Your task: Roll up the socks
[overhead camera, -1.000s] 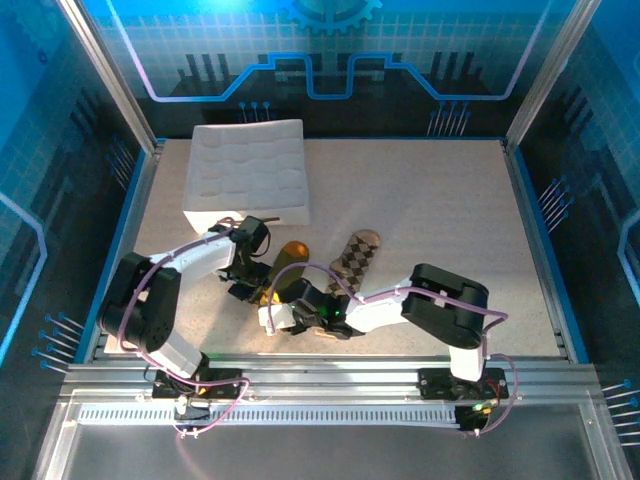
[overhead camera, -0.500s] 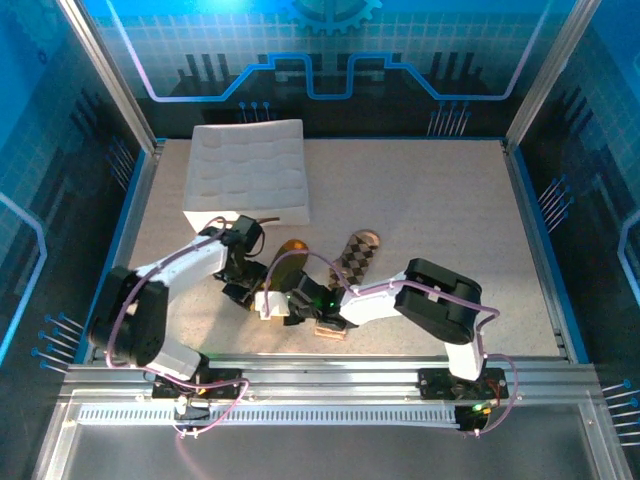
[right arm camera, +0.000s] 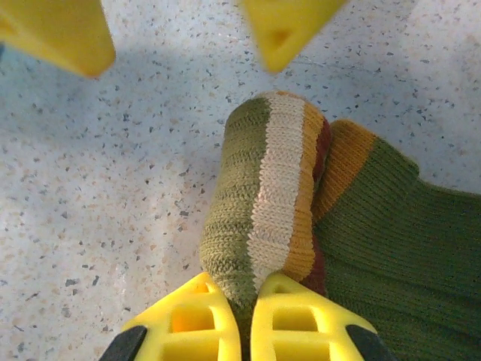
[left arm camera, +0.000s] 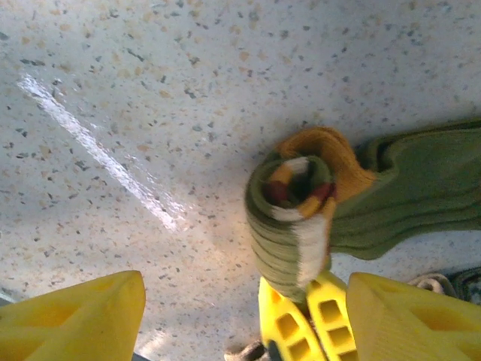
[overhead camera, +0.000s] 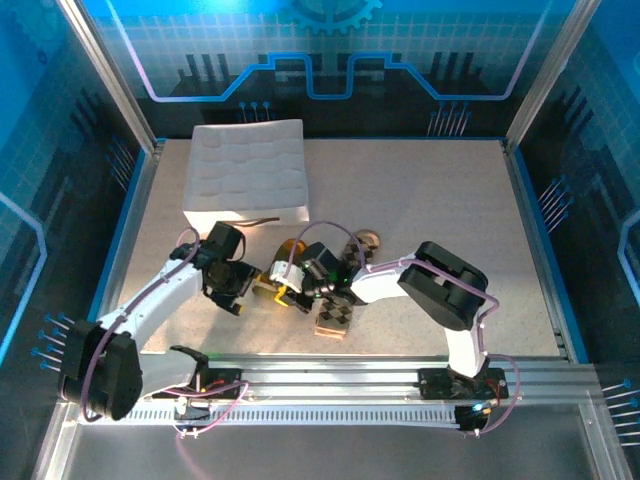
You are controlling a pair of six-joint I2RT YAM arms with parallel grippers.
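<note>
**Right claw** (right arm camera: 244, 304): clenched. In the right wrist view both yellow fingers (right arm camera: 197, 323) are pressed together on the near edge of the olive green knit sock with orange heel and beige, orange and dark red stripes (right arm camera: 263, 195). The cuff end of this sock is wound into a tight roll. The unrolled remainder of the sock extends away from the roll, flat on the speckled grey counter (overhead camera: 430, 200).

**Left claw** (left arm camera: 244, 301): released. Its two yellow fingers (left arm camera: 75, 320) stand wide apart and hold nothing. In the left wrist view the roll lies just ahead of the gap between them. In the right wrist view the left fingertips sit near the far side of the roll, apart from it.

**Sock positions:** In the top view the olive sock lies between the two claws, near the front centre of the counter. The brown-beige argyle diamond-pattern sock (overhead camera: 335, 318) lies just to its right, partly covered by the right arm.

**Other items:** A white quilted tray (overhead camera: 250, 170) sits at the rear left of the counter, well apart from both socks.
</note>
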